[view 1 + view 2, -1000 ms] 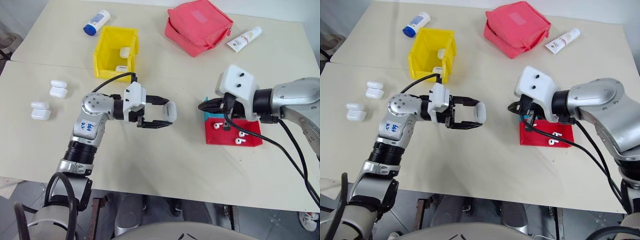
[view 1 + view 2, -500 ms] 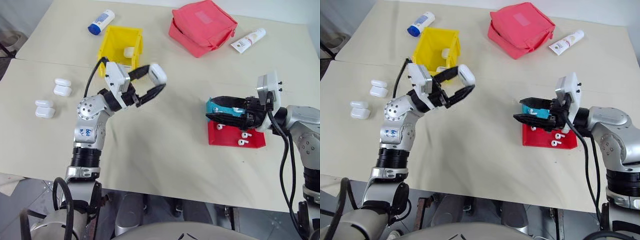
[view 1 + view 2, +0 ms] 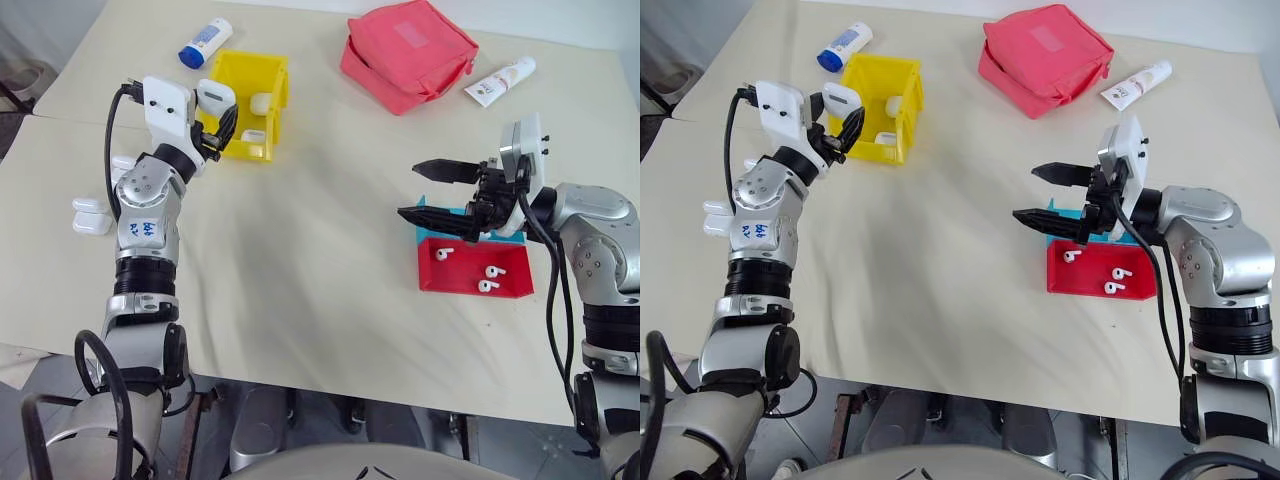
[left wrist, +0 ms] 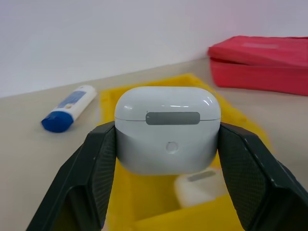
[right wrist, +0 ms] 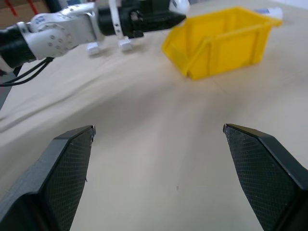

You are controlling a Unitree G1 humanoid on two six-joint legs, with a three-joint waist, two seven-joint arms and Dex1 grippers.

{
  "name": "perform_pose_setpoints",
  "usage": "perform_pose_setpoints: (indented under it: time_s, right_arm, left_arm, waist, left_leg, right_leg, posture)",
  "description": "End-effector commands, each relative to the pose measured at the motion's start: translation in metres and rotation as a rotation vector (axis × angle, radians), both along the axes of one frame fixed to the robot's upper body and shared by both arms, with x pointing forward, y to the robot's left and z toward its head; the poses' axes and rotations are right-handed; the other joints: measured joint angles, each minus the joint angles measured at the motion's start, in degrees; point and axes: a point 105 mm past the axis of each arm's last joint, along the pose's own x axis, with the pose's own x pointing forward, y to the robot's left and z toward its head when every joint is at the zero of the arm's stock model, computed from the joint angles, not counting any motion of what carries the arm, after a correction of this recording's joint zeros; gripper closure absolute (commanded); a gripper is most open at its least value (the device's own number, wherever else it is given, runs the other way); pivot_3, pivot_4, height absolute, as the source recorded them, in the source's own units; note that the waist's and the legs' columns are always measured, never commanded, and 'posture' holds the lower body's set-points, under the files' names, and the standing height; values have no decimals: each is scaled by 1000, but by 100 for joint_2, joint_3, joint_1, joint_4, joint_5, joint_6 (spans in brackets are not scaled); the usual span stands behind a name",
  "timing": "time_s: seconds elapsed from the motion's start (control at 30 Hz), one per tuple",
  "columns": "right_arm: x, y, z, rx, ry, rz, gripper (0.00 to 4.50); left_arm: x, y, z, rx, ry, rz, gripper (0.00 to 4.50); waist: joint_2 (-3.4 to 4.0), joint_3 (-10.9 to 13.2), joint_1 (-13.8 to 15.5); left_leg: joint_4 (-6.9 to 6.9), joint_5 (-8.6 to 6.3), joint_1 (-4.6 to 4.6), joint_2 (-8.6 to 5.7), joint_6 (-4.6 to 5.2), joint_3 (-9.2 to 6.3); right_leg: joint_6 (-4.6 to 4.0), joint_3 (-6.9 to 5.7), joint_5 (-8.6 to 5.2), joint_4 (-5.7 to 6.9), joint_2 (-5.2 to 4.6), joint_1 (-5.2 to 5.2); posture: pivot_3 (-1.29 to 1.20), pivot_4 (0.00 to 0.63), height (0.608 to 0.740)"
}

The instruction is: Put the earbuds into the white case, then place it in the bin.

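A glossy white case (image 4: 167,130) is clamped between the left gripper's (image 3: 215,118) fingers just left of the yellow bin (image 3: 272,112), where two more cases are seen. The right gripper (image 3: 432,191) is held spread wide over the red tray (image 3: 470,281), where three earbuds (image 3: 443,254) lie. Between the arms a wide stretch of cream table (image 3: 300,260) is left bare.

arms: silver metal, blk joints | blk cables | wrists: white housings | left gripper (image 3: 218,118) fingers: blk
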Motion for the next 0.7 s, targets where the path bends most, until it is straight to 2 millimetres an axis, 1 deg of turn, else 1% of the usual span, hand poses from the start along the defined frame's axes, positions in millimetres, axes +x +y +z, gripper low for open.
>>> perform_pose_setpoints:
  time_s: [0.03, 0.07, 0.13, 0.17, 0.23, 0.27, 0.37, 0.47, 0.53, 0.6, 0.7]
  right_arm:
    - [-2, 0, 4, -22, -26, 13, 37]
    - [-2, 0, 3, -30, -25, 14, 37]
    - [-1, 0, 4, -37, -27, 17, 0]
    - [-1, 0, 5, -37, -28, 18, 0]
    - [1, 0, 6, -41, -30, 18, 0]
    - [1, 1, 5, -44, -31, 19, 0]
    - [3, 1, 6, -54, -35, 24, 0]
    - [2, -1, 5, -55, -40, 26, 0]
    - [2, -3, 5, -55, -47, 21, 0]
    - [2, -8, 5, -54, -47, 15, 0]
    - [2, -19, 3, -32, -47, 16, 0]
  left_arm:
    - [5, -1, 17, 15, -56, -35, 1689]
    - [6, -3, 17, 12, -54, -54, 1689]
    - [6, -10, 17, 24, -65, -107, 973]
    - [5, -13, 18, 24, -72, -130, 746]
    - [5, -15, 19, 32, -85, -149, 142]
    - [4, -16, 20, 39, -92, -155, 40]
    - [-3, -18, 23, 74, -124, -198, 40]
    - [-24, -17, 21, 103, -175, -274, 40]
    - [-44, -16, 18, 118, -199, -324, 40]
    - [-72, -15, 10, 150, -205, -394, 40]
    - [-111, -1, -7, 152, -120, -416, 40]
  waist:
    - [-1, 0, 23]
    - [-1, 0, 29]
    - [-1, 1, 36]
    - [-1, 1, 35]
    - [-1, 1, 32]
    - [-1, 1, 30]
    - [-1, 0, 13]
    - [-1, 0, -59]
    - [-1, 0, -111]
    - [0, 0, -193]
    - [0, 1, -238]
  left_leg:
    - [0, 0, -1, -2, 0, 2]
    - [0, 0, -1, -2, 1, 3]
    - [0, 0, -2, -2, 1, 3]
    - [0, 0, -2, -3, 1, 4]
    - [0, 0, -2, -3, 1, 8]
    - [0, 0, -2, -3, 1, 8]
    - [0, 0, -1, -1, 1, 8]
    - [0, 0, -1, 0, 1, 10]
    - [-3, 0, 0, 0, 1, 9]
    - [-6, 0, 0, 3, 1, 11]
    - [-6, 0, 0, 13, 0, 1]
  right_leg:
    - [0, -3, 0, 0, 0, -2]
    - [0, -5, 0, 0, 1, -2]
    - [0, -11, 0, 1, 1, -3]
    - [0, -13, 0, 1, 1, -3]
    - [1, -15, 0, 1, 1, -4]
    - [0, -16, 0, 2, 2, -5]
    - [1, -22, 0, 4, 1, -6]
    - [0, -26, 0, 6, 0, -8]
    - [0, -25, 0, 8, -5, -8]
    - [0, -15, 0, 7, -13, -10]
    - [0, 11, 0, 5, -19, -6]
  posture:
    - [0, 150, 740]
    - [0, 150, 740]
    - [0, 150, 740]
    - [0, 150, 740]
    - [0, 150, 740]
    - [0, 150, 740]
    - [0, 150, 740]
    - [0, 150, 740]
    - [0, 150, 740]
    - [0, 150, 740]
    - [0, 150, 740]
